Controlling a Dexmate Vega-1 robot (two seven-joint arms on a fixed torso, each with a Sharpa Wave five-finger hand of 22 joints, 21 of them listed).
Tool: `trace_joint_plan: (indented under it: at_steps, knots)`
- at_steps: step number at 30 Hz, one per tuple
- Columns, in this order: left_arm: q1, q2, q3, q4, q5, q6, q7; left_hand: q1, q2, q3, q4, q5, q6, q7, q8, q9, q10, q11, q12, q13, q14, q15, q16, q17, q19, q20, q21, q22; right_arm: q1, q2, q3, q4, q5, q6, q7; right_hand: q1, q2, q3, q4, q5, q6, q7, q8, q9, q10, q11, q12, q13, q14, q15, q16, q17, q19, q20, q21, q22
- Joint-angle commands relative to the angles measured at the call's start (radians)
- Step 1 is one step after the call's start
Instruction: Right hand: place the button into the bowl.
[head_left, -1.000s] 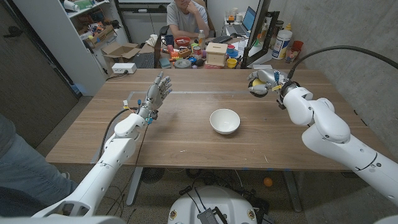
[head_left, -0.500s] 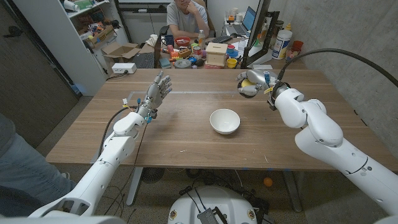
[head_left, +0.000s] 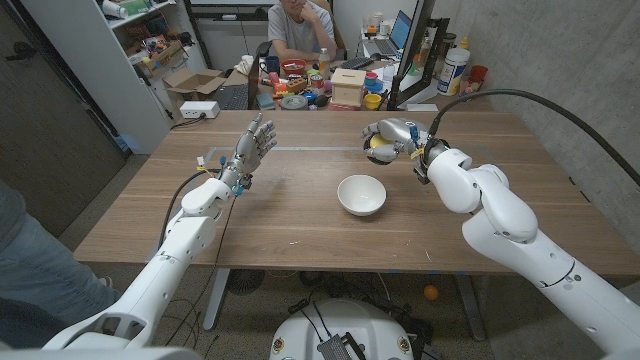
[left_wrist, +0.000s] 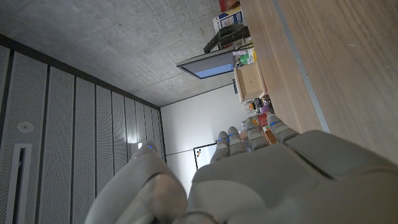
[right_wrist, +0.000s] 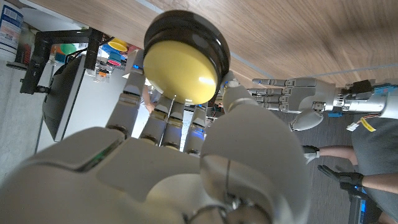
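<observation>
Button in your right hand, lifted off the table but not yet over the bowl.

The button, yellow-domed in a black rim, is gripped in your right hand, whose fingers are closed around it; you can see the yellow showing in the hand in the head view. That hand hangs over the far part of the table, a little right of centre. The white bowl sits nearer to you and slightly to the left of the hand, with nothing in it. So the pick-up looks done; what is left is to bring the hand over the bowl and let go. Your left hand holds nothing, fingers spread and pointing forward, well to the left of the bowl.
</observation>
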Motion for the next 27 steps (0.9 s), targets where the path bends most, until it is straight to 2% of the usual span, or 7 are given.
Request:
trace_joint_plan:
  at_steps: [1,11,27]
  knots:
    - [-0.013,-0.010,-0.007,0.018,0.003,-0.010,-0.017,0.003,0.006,-0.002,-0.002,0.005,0.003,0.004,0.006,0.004,-0.001,0.005,0.008,0.000,-0.010,-0.005,0.003,0.002,0.004,0.009,0.007,0.002,0.006,0.086,-0.038,0.046,-0.008,0.068,0.014,0.024,0.025,0.024,0.011,0.008,0.011,0.003,-0.003,0.004,0.012,0.000,0.001,0.002,0.019,-0.014,0.007,0.004,0.078,-0.080,-0.003,0.001]
    - [-0.022,-0.015,-0.008,0.033,0.007,-0.003,-0.022,0.004,0.007,-0.003,-0.002,0.005,0.004,0.004,0.006,0.004,-0.001,0.004,0.008,0.000,-0.009,-0.004,0.004,0.002,0.004,0.009,0.007,0.002,0.022,0.131,-0.068,0.117,0.003,0.104,0.010,0.025,0.029,0.027,0.012,0.010,0.016,0.003,-0.004,0.004,0.019,-0.004,0.000,0.002,0.033,-0.016,0.011,0.005,0.080,-0.080,-0.004,0.001]
    - [-0.033,-0.022,-0.009,0.040,0.020,-0.001,-0.019,0.006,0.009,-0.005,-0.003,0.004,0.004,0.003,0.005,0.004,-0.001,0.003,0.008,0.000,-0.009,-0.004,0.004,0.002,0.004,0.009,0.006,0.002,-0.005,0.144,-0.073,0.150,0.039,0.106,0.000,0.020,0.031,0.026,0.016,0.012,0.019,0.006,-0.006,0.004,0.022,-0.003,-0.002,0.002,0.035,-0.016,0.009,0.006,0.081,-0.081,-0.005,0.002]
